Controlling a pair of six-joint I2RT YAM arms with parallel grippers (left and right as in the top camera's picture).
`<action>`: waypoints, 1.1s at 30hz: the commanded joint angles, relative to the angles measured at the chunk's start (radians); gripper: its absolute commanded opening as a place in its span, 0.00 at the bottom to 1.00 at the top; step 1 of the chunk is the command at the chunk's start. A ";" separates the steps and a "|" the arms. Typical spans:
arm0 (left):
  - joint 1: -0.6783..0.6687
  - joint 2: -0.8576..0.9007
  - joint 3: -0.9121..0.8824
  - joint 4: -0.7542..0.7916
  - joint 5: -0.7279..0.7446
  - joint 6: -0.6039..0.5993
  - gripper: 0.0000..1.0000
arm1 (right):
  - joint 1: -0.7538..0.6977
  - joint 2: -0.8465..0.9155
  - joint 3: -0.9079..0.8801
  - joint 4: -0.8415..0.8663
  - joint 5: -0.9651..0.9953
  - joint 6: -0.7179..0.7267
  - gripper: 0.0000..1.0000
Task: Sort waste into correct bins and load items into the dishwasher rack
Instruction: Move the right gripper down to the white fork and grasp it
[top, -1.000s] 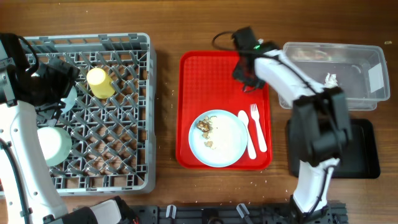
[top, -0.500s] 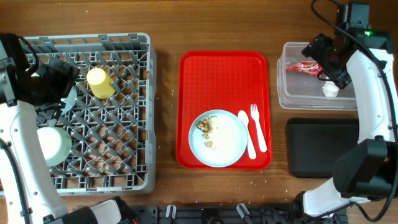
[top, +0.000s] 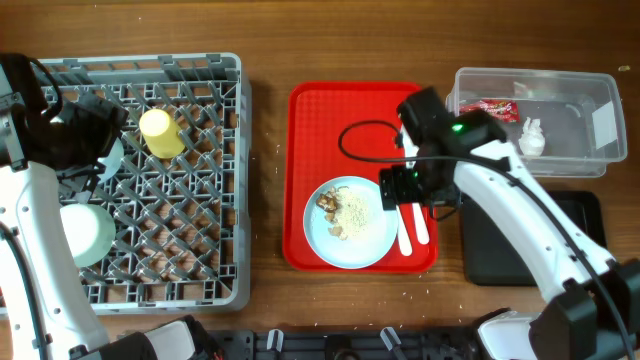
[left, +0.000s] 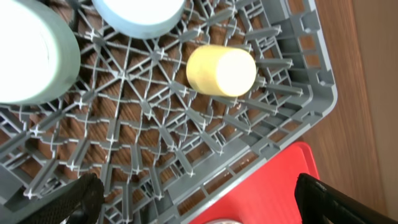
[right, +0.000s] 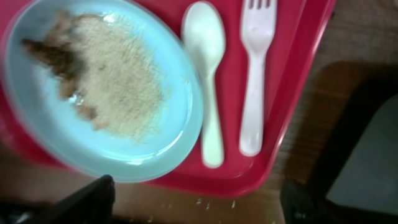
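Two pale blue-white bowls (top: 85, 233) inside the dishwasher rack (top: 160, 292), both at its left side, one partly hidden under the left arm (top: 35, 220) in the overhead view. Close by, nearer the back wall of the rack, the yellow-green cup (top: 158, 133) among the pegs. Left jaws spread wide above the rack, one dark finger (left: 68, 202) at each lower corner of the left wrist view, nothing pinched between.

Just right of the rack on the wooden desk (top: 270, 40), not touching it, the red serving tray (top: 350, 110). Carries the pale blue plate (top: 372, 245) at its front part, with brown food scraps (top: 328, 202) on the plate's left side and a patch of pale sandy crumbs (top: 352, 212) in the middle. Right of the plate, side by side, the white plastic spoon (right: 208, 81) and fork (right: 255, 81): spoon close against the plate rim, touching or not cannot tell, fork nearer the tray edge.

Right jaws low over the right side of the tray, covering the upper ends of spoon and fork from overhead. Spread wide too, fingers (right: 87, 199) at both lower sides of the right wrist view, holding nothing.

At the right back of the desk, the clear plastic tub (top: 560, 74) with a white label (top: 604, 122). Contains the red-and-white snack wrapper (top: 490, 108) at its left end and the crumpled white paper wad (top: 531, 137) near the middle. In front of the tub, the shallow black tray (top: 590, 245), partly covered by the right arm (top: 520, 220).
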 joint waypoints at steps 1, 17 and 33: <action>0.005 -0.003 0.009 0.001 0.000 -0.006 1.00 | -0.007 0.002 -0.095 0.072 0.168 0.073 0.84; 0.005 -0.003 0.009 0.001 0.000 -0.006 1.00 | -0.011 0.018 -0.322 0.479 0.212 -0.084 0.50; 0.005 -0.003 0.009 0.001 0.000 -0.006 1.00 | -0.032 0.177 -0.296 0.503 0.199 -0.132 0.04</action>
